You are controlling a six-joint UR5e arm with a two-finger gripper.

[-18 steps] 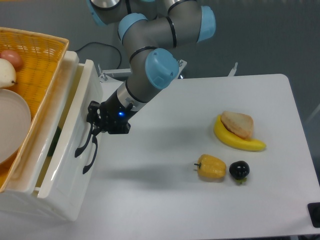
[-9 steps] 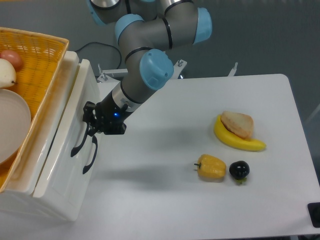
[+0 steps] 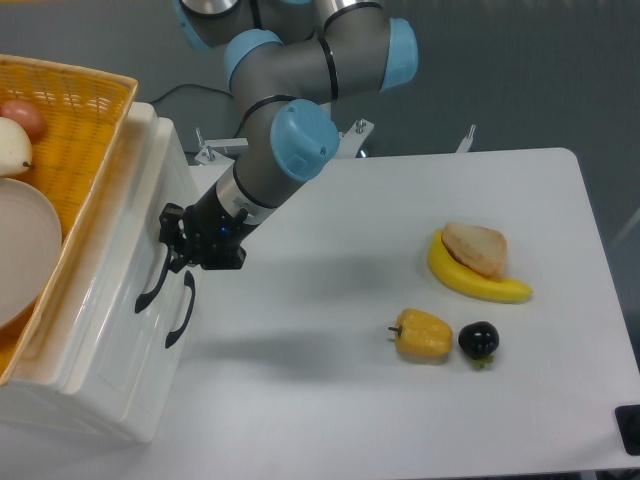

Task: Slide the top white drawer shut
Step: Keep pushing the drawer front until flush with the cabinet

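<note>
White drawer at far left, front nearly flush with cabinet. Gripper against its black handle; jaw opening: cannot tell. Push straight left, square to front, gentle until seated; avoid lower handle.

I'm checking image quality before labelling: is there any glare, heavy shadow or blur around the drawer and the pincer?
Fixed camera view: sharp overall, no motion blur. Soft highlights streak the glossy top white drawer without hiding its edges. The arm casts a diffuse shadow on the table. The black pincer merges with the dark handle, so its jaws are hard to read.
</note>
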